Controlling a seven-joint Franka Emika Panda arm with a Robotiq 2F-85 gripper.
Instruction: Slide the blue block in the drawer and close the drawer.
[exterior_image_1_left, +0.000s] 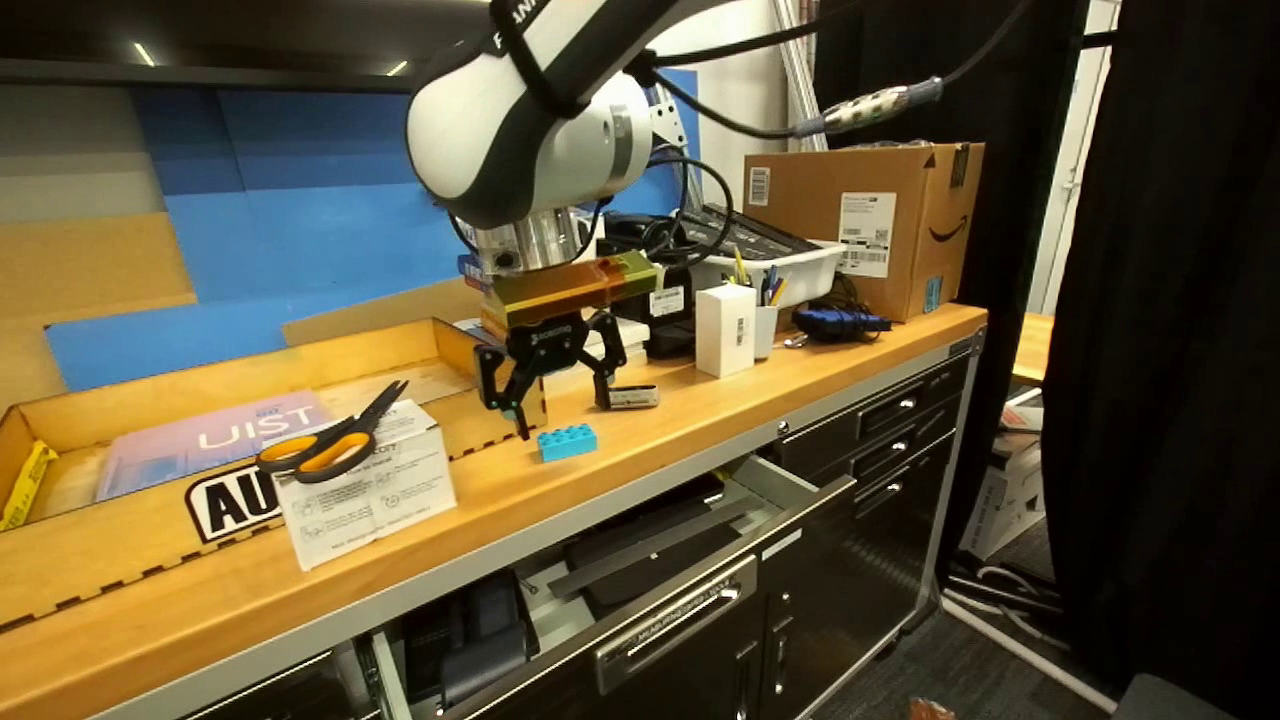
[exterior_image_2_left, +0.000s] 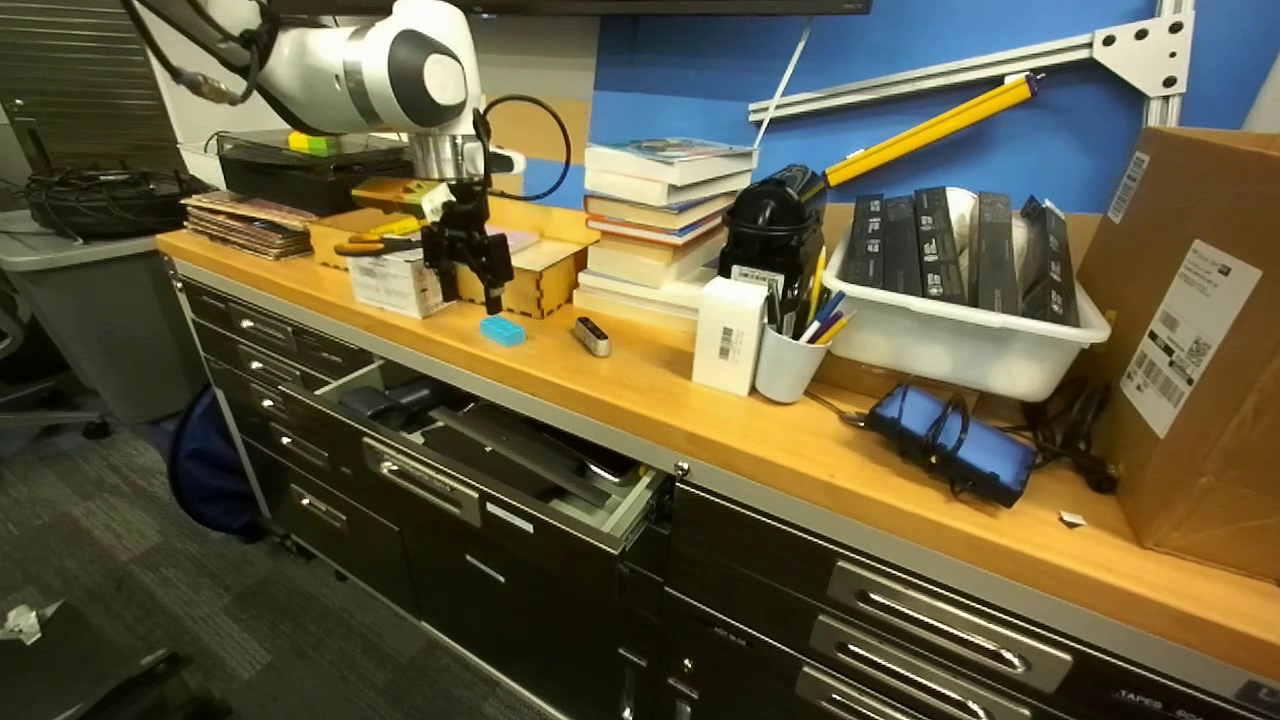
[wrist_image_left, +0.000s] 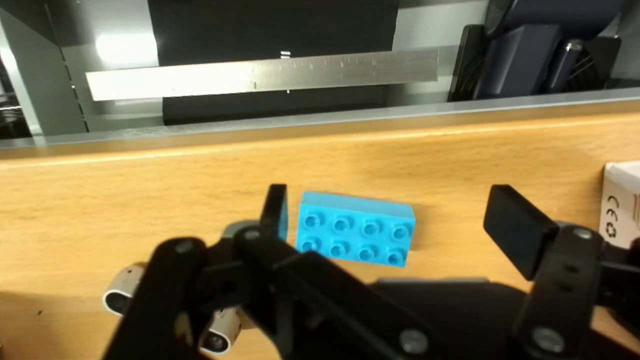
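The blue block (exterior_image_1_left: 567, 443) lies studs up on the wooden worktop near its front edge; it also shows in an exterior view (exterior_image_2_left: 502, 331). My gripper (exterior_image_1_left: 563, 412) is open and empty just above the block; it shows too in an exterior view (exterior_image_2_left: 472, 295). In the wrist view the block (wrist_image_left: 355, 230) appears between the spread fingers of the gripper (wrist_image_left: 392, 220), closer to the left finger, with a gap visible. The drawer (exterior_image_1_left: 680, 625) stands pulled open below the worktop in both exterior views (exterior_image_2_left: 425, 480). Its inside wall (wrist_image_left: 30, 75) shows in the wrist view.
The drawer holds a metal ruler (wrist_image_left: 265, 75), a black flat item and a dark object (wrist_image_left: 530, 55). A small silver device (exterior_image_1_left: 634, 397) lies beside the block. A white box (exterior_image_1_left: 370, 490) with scissors on it, a wooden tray (exterior_image_1_left: 120, 540) and an upright white box (exterior_image_2_left: 728, 335) stand on the worktop.
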